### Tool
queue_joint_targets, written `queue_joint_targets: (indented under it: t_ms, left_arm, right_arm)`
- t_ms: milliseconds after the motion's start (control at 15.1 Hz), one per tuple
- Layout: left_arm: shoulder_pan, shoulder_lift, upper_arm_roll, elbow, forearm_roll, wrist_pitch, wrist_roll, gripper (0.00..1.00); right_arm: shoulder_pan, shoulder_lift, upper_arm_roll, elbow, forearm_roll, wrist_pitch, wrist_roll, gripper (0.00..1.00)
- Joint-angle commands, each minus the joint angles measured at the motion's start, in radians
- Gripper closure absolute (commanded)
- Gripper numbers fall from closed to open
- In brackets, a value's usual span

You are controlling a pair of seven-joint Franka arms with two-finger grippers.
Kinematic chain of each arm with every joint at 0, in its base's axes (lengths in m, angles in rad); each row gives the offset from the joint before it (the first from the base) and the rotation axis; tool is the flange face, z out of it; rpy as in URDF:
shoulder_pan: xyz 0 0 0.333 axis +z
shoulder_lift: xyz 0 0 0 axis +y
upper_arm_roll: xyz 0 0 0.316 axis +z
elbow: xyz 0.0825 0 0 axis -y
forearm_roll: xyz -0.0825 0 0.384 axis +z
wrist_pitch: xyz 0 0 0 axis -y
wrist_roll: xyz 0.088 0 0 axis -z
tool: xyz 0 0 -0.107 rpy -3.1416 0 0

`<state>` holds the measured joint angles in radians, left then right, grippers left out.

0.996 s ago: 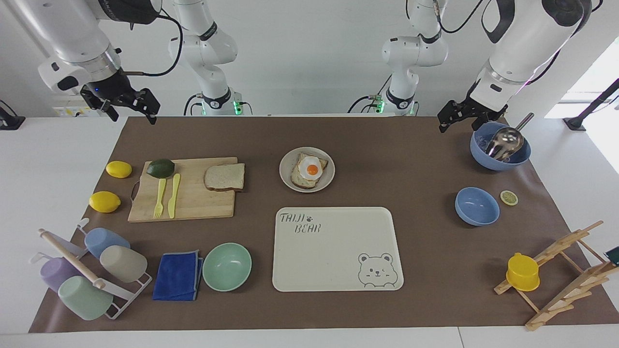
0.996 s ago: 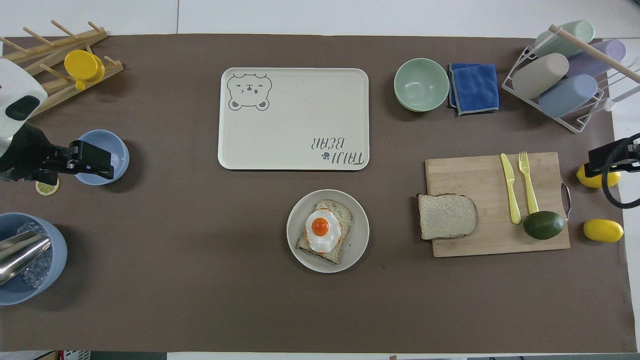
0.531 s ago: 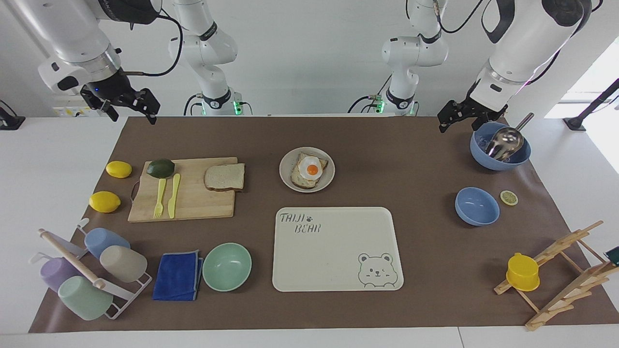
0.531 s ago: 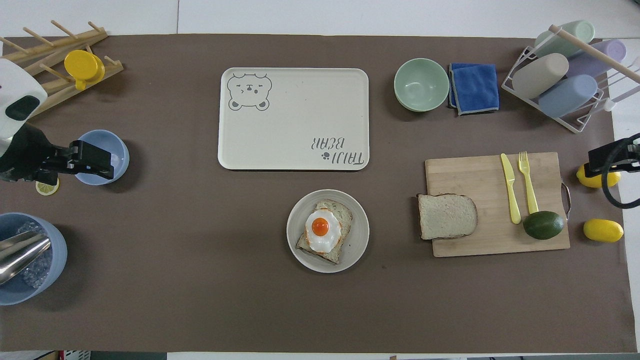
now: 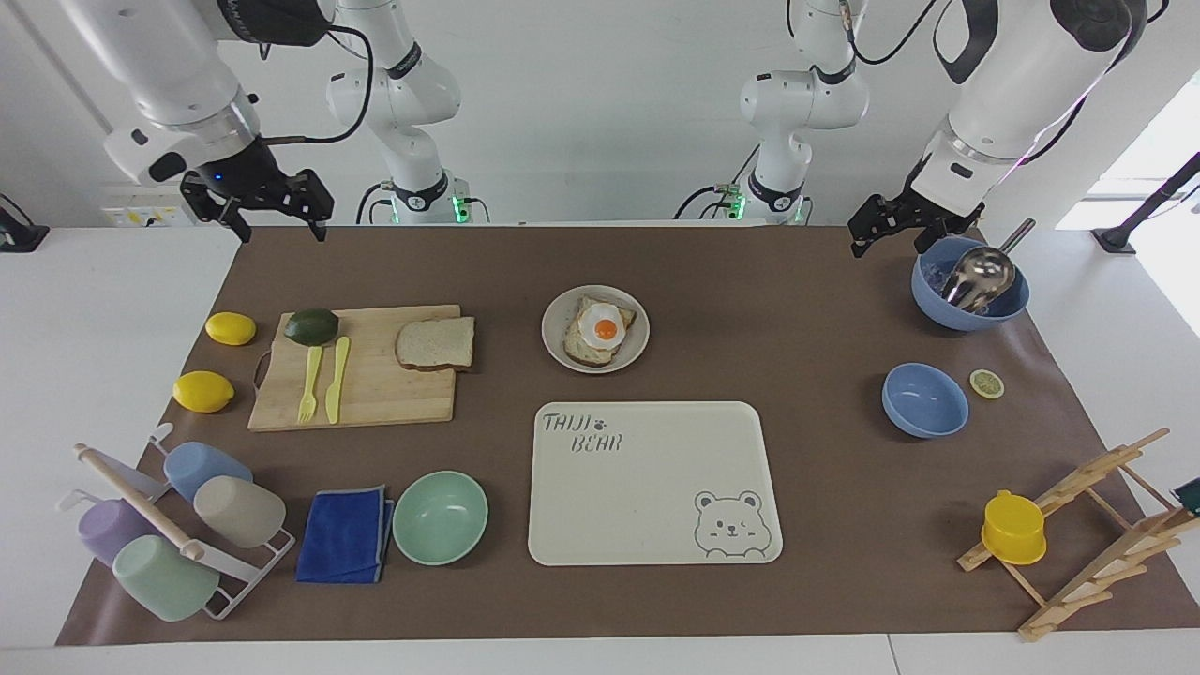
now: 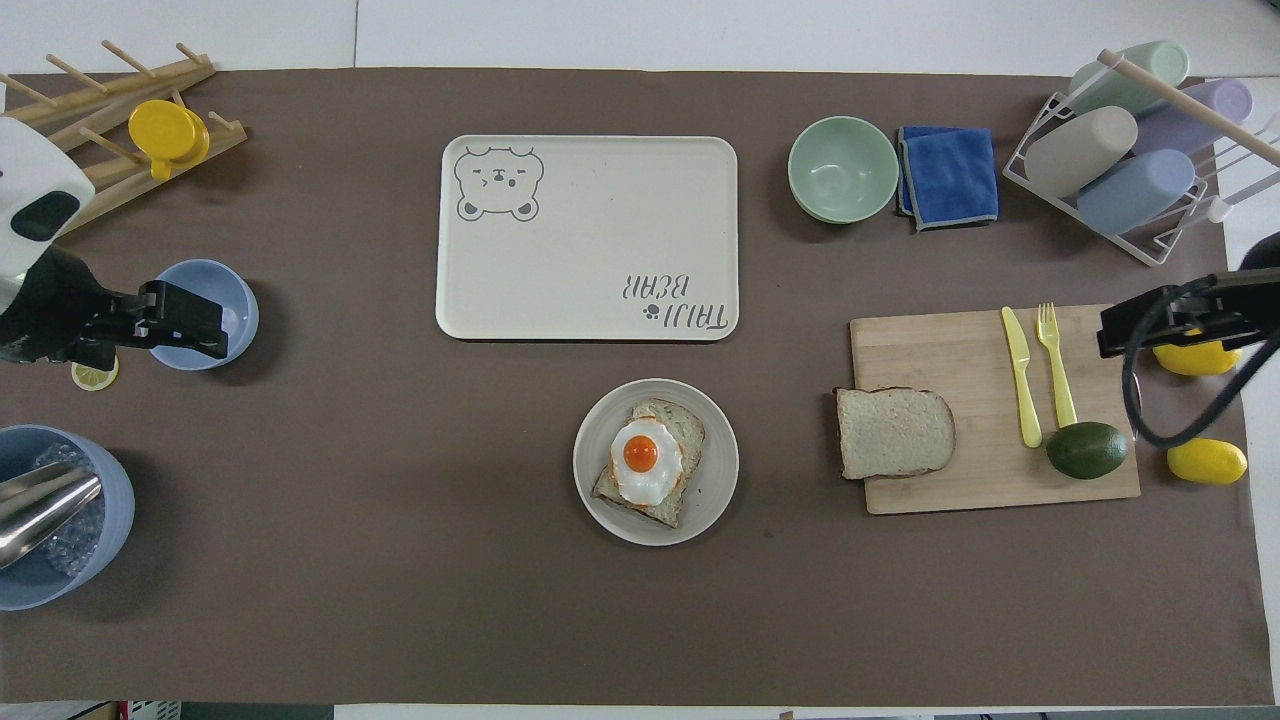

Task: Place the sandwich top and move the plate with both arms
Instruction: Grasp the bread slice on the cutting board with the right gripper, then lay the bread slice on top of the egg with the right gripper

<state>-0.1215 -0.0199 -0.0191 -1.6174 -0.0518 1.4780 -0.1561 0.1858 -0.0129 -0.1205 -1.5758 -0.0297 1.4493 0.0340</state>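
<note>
Sandwich top (image 5: 435, 343): it is lying flat on the cutting board (image 5: 361, 389), at the board's end toward the plate, its crust overhanging that edge; nothing is touching it.
Plate (image 5: 634, 349): it is sitting on the brown mat beside the cutting board, toward the left arm's end of the table, and is carrying a bread slice topped with a fried egg (image 5: 603, 327).
Bear tray (image 5: 647, 487): it is lying farther from the robots than the plate, just beside it with a strip of mat between.
Right gripper (image 5: 275, 214): it is hanging high in the air above the cutting board, well apart from the sandwich top; in the overhead view (image 6: 1110, 338) it is covering the board's end by the fork (image 6: 1055, 360). Its fingers are standing spread and are grasping nothing.
Left gripper (image 5: 879, 230): it is hovering above the mat near the small blue bowl, well apart from the cutting board; its fingers are released, with nothing between them.
On the cutting board: a yellow knife (image 5: 336, 380) and the fork are lying side by side, and an avocado (image 5: 311, 325) is sitting at the corner nearest the robots.
Lemons (image 5: 230, 328): two are resting on the mat just beside the cutting board's handle end.
Mint-green bowl (image 5: 440, 517): it is standing farther from the robots than the cutting board, touching a folded blue cloth (image 5: 345, 534).
</note>
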Motion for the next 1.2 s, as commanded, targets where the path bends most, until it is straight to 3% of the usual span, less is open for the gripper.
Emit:
queue_joint_targets:
  t_ms: [0,266,465,797,1129]
  left_arm:
    - [0.002,-0.008,-0.001,0.005,0.021,-0.015,-0.005,0.00]
    - [0.002,-0.008,-0.001,0.007,0.021,-0.015,-0.005,0.00]
    - [0.002,-0.008,-0.001,0.007,0.021,-0.015,-0.005,0.00]
    - [0.002,-0.008,-0.001,0.007,0.021,-0.015,-0.005,0.00]
    - [0.002,-0.008,0.001,0.007,0.021,-0.015,-0.005,0.00]
  right_arm:
    - [0.148,0.065,0.005,-0.043,-0.018,0.057,0.163,0.00]
    - [0.259,0.217,0.005,-0.093,-0.029,0.193,0.355,0.00]
    - [0.303,0.221,0.005,-0.297,-0.088,0.383,0.408,0.00]
    - [0.337,0.284,0.005,-0.334,-0.139,0.385,0.408,0.00]
    - [0.377,0.281,0.007,-0.407,-0.185,0.417,0.448,0.03]
